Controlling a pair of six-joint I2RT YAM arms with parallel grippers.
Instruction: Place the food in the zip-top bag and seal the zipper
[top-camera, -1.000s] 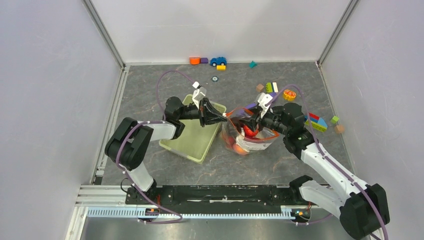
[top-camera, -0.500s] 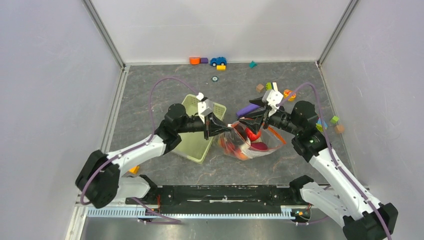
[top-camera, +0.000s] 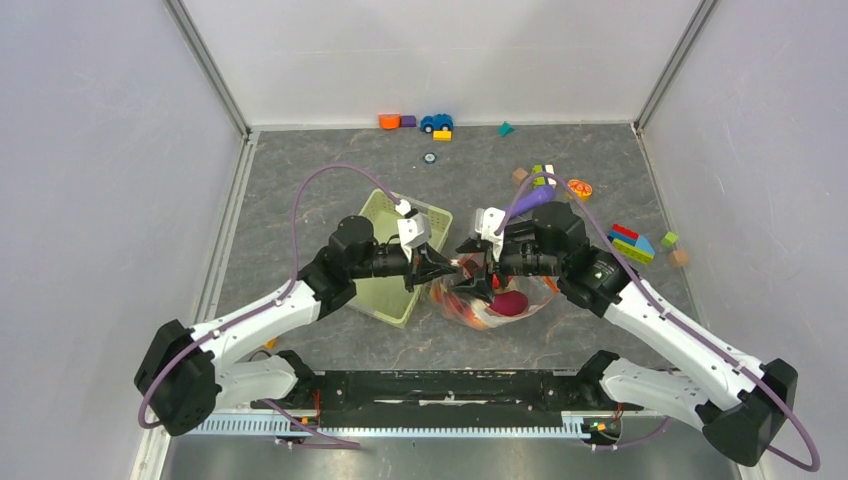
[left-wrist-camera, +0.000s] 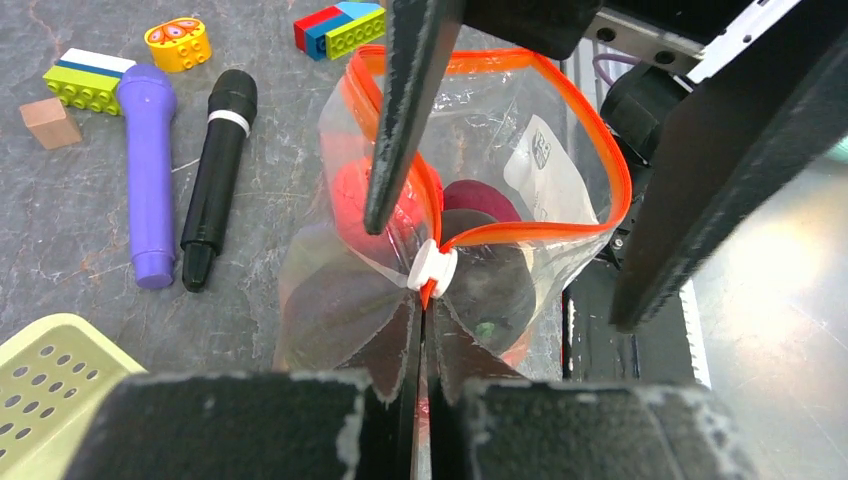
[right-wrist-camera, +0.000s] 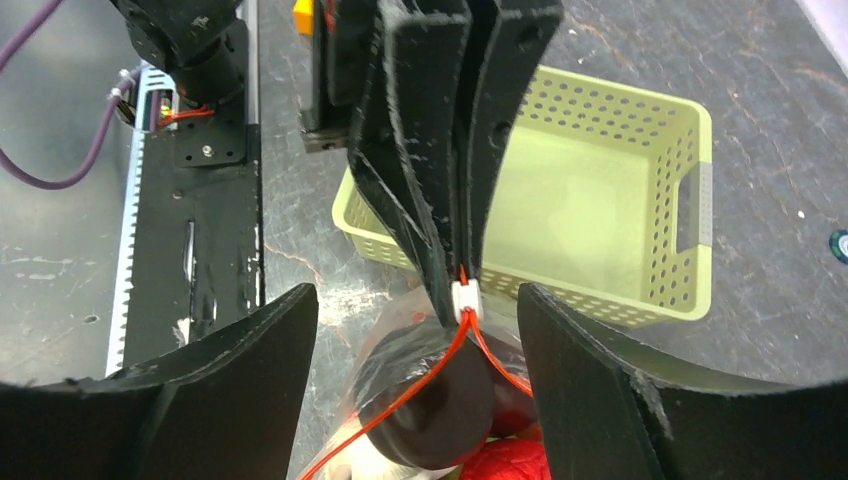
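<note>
The clear zip-top bag (top-camera: 497, 298) sits mid-table with its mouth open. Its orange-red zipper (left-wrist-camera: 603, 150) forms a loop, and a white slider (left-wrist-camera: 432, 268) sits at the end near my left gripper. Inside are food pieces: a red apple (left-wrist-camera: 348, 195), a dark purple piece (right-wrist-camera: 440, 400) and a red piece (right-wrist-camera: 512, 462). My left gripper (left-wrist-camera: 428, 335) is shut on the bag's corner just behind the slider (right-wrist-camera: 466, 298). My right gripper (right-wrist-camera: 415, 330) is open, with its fingers (left-wrist-camera: 402, 120) on either side of the bag's mouth at the slider end. Both grippers (top-camera: 432, 268) (top-camera: 478, 268) face each other.
The light-green slotted basket (top-camera: 385, 292) stands just left of the bag, under my left arm. A purple toy microphone (left-wrist-camera: 148, 170) and a black one (left-wrist-camera: 215, 170) lie beyond the bag. Blocks (top-camera: 630, 243) and an orange citrus slice (top-camera: 579, 188) lie to the right, and a toy car (top-camera: 436, 122) is at the back wall.
My right gripper has opened wider, moved a little to the slider end and is now starting to close there. The left arm has stretched out and drawn the bag nearer.
</note>
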